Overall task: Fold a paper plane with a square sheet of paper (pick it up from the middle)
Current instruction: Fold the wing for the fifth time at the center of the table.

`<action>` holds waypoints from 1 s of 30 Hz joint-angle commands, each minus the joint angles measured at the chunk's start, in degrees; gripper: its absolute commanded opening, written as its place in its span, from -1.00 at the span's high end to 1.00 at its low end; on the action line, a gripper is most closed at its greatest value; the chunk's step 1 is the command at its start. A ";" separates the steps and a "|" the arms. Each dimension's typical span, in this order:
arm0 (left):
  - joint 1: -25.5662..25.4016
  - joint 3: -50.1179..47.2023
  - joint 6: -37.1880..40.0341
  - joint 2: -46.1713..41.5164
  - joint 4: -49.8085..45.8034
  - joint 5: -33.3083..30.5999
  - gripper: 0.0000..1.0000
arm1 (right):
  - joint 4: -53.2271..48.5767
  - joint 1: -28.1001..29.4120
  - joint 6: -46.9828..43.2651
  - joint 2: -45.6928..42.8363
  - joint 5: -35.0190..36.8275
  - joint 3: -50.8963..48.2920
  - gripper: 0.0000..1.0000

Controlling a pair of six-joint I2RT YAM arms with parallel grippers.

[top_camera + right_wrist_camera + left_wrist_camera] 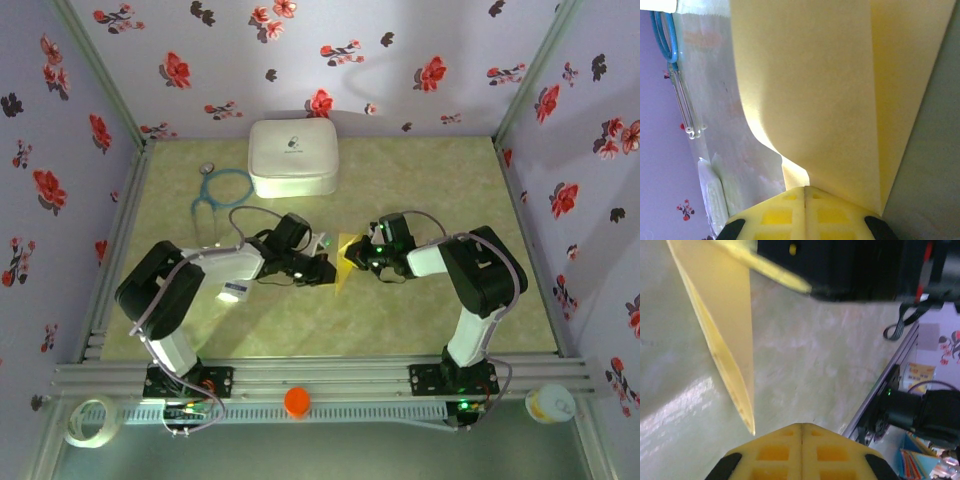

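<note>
My right pincer (805,189) pinches the pointed, half-folded paper plane (840,90); left pincer (802,426) pressed together, empty; final folds likely remain

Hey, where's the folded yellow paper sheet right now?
In the top view the folded yellow paper sheet is mid-table between the two arms, pinched by the right fingers, on the near side of the white rounded case.

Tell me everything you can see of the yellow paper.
The yellow paper is thin, plain and matte, folded into layers that taper to a sharp point. It hangs between the two arms, point towards the near edge, pinched in the shut right fingers. The shut left fingers are near its tip, not touching it.
</note>
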 commanded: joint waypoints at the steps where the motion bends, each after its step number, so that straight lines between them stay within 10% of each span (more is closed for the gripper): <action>1: 0.35 4.67 -2.75 4.26 3.41 0.86 0.95 | -5.70 -0.21 -0.84 2.79 5.62 -1.58 0.91; 30: -1.90 7.29 2.01 16.02 -3.66 -2.01 0.99 | -6.37 -0.22 -1.10 2.95 6.01 -1.94 0.91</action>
